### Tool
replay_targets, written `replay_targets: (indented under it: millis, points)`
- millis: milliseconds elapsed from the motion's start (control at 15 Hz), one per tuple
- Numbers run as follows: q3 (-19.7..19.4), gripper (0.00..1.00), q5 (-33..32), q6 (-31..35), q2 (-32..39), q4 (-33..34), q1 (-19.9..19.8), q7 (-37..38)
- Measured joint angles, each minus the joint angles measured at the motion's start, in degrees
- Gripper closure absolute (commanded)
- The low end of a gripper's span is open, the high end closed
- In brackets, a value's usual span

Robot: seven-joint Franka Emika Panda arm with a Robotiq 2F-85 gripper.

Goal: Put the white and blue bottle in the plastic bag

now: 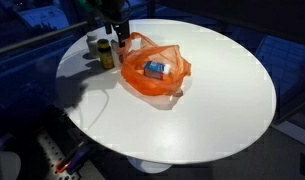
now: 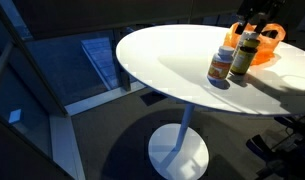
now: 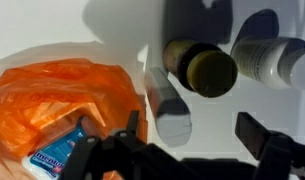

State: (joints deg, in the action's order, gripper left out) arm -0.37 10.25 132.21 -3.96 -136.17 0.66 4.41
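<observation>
One round white table (image 1: 222, 110) carries one orange plastic bag (image 1: 152, 72), one white and blue bottle (image 1: 157, 69) and two other bottles. The white and blue bottle lies inside the open bag, and its label shows at the bag's mouth in the wrist view (image 3: 54, 157). The dark bottle (image 2: 243, 55) and the white-capped bottle (image 2: 222, 66) stand upright, side by side, just beside the bag. The gripper (image 3: 192, 128) hangs over the table between the bag and the two bottles. Its jaws are spread wide, gripping nothing and touching nothing. The arm (image 1: 104, 10) comes down from the table's far edge, wrist pointing downward.
</observation>
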Motion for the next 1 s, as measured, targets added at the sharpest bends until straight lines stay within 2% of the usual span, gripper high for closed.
replay_targets:
  millis: [133,200,533,1000]
  points:
    - [0.01,0.42,0.02,0.0,0.14,0.14,0.0,0.0]
    - [0.01,0.52,0.02,0.0,0.17,0.22,0.0,0.0]
    - [0.01,0.9,0.02,0.0,0.17,0.9,-0.01,0.0]
    - [-0.04,0.89,0.02,0.0,-0.26,3.01,-0.15,0.0]
